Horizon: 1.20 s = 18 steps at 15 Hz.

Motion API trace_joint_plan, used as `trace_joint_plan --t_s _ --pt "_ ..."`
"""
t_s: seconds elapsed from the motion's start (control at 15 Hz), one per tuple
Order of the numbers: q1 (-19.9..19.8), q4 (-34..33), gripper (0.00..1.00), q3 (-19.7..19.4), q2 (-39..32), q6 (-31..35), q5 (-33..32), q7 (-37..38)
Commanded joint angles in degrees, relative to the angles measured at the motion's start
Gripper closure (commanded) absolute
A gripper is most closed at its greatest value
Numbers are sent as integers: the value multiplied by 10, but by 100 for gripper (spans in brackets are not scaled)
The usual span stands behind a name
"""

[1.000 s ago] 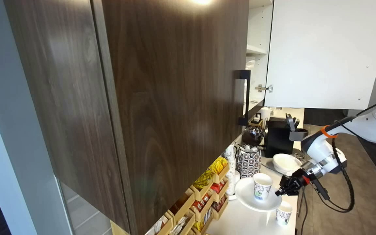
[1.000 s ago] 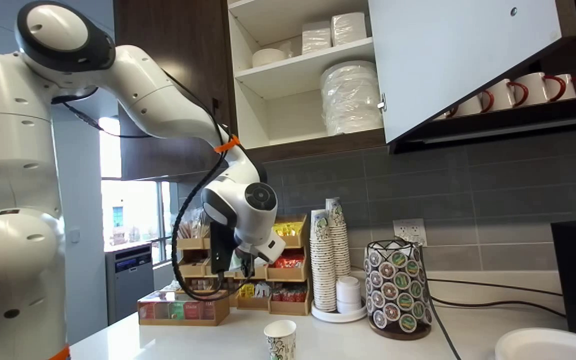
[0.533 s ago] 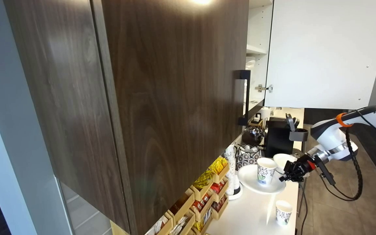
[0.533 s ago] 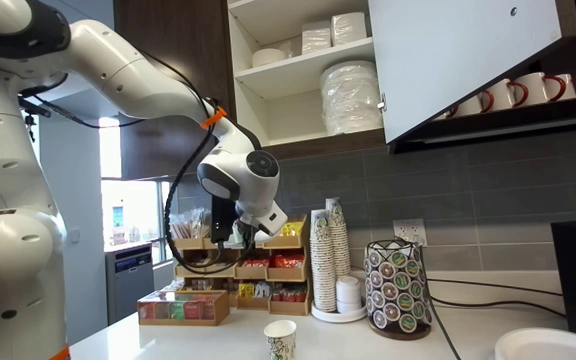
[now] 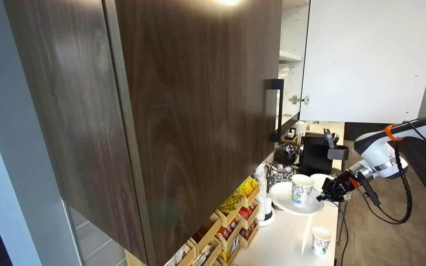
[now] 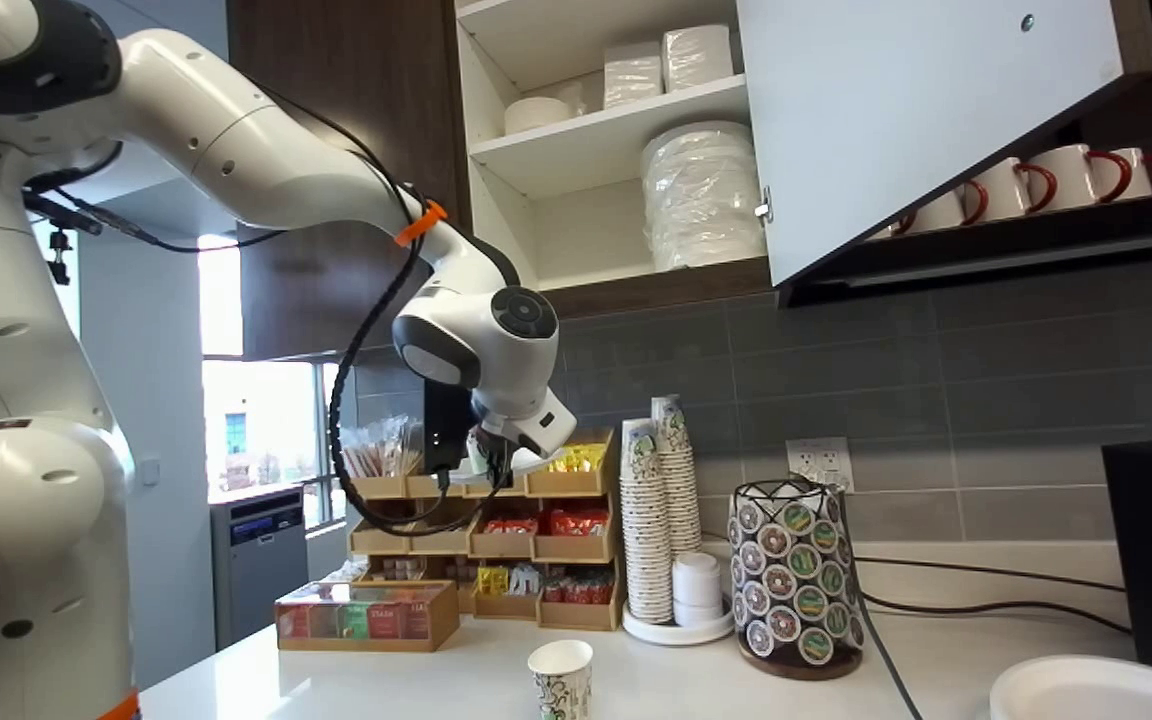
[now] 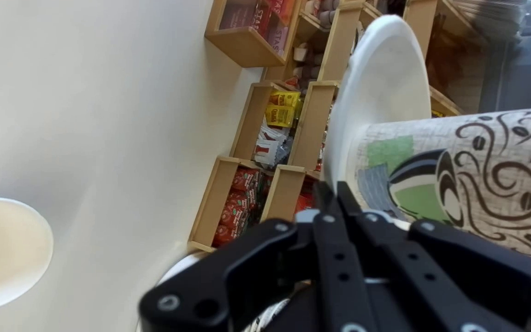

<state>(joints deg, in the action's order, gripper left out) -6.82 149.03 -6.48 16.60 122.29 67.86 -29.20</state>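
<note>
Gripper (image 7: pixel 333 188): we see its jaws pressed together on the rim of a white plate (image 7: pixel 387 78), with only that thin edge pinched between the tips.
Plate: in the air above the counter (image 5: pixel 287 240), reaching outward from the gripper; we cannot tell how level it sits.
Swirl-printed cup (image 7: pixel 500 180): standing base-down on the plate, just beside the gripper; in the wrist view we make out coffee-bean swirls and green patches on its side.
Counter cup (image 6: pixel 564 690): similar print, upright on the counter, lower than the plate and well apart from it; the wrist view lets us look into its mouth.
Snack rack (image 6: pixel 568 547): behind the gripper in an exterior view, wooden bins in tiers; we pick out yellow and red packets.
Tea box (image 6: pixel 448 618): on the counter in front of the rack, coloured packets showing through it.
Cup stacks (image 6: pixel 647 540): two tall columns next to the rack, the front one on a round white tray (image 6: pixel 656 632).
Pod carousel (image 6: pixel 796 580): just beside the tray, where we see coffee pods ringing a black wire frame.
Cabinet (image 6: pixel 586 225): overhead, its white door (image 6: pixel 916 110) standing open; on the shelves we see plastic-wrapped white stacks (image 6: pixel 701 200).
Mugs (image 6: pixel 1066 178): red-handled, lined up on a dark shelf past the door.
</note>
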Motion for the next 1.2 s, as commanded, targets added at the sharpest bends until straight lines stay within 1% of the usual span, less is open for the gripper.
trace_joint_plan --t_s 0.0,0.2,0.33,0.6,0.67,0.87,1.07,1.13 --pt "-9 -8 99 -2 35 -12 -39 39" --pt "-17 -17 99 -4 63 -20 -95 71" --pt "-20 -21 99 -12 84 -34 -121 85" --pt "-28 -29 99 -38 117 -98 -154 98" --pt "-33 -31 99 -40 122 -107 -162 112" --pt "-43 -39 99 -53 132 -142 -173 137" --pt "-48 -50 99 -59 145 -174 -167 156" --pt "-45 -44 99 -54 130 -149 -157 130"
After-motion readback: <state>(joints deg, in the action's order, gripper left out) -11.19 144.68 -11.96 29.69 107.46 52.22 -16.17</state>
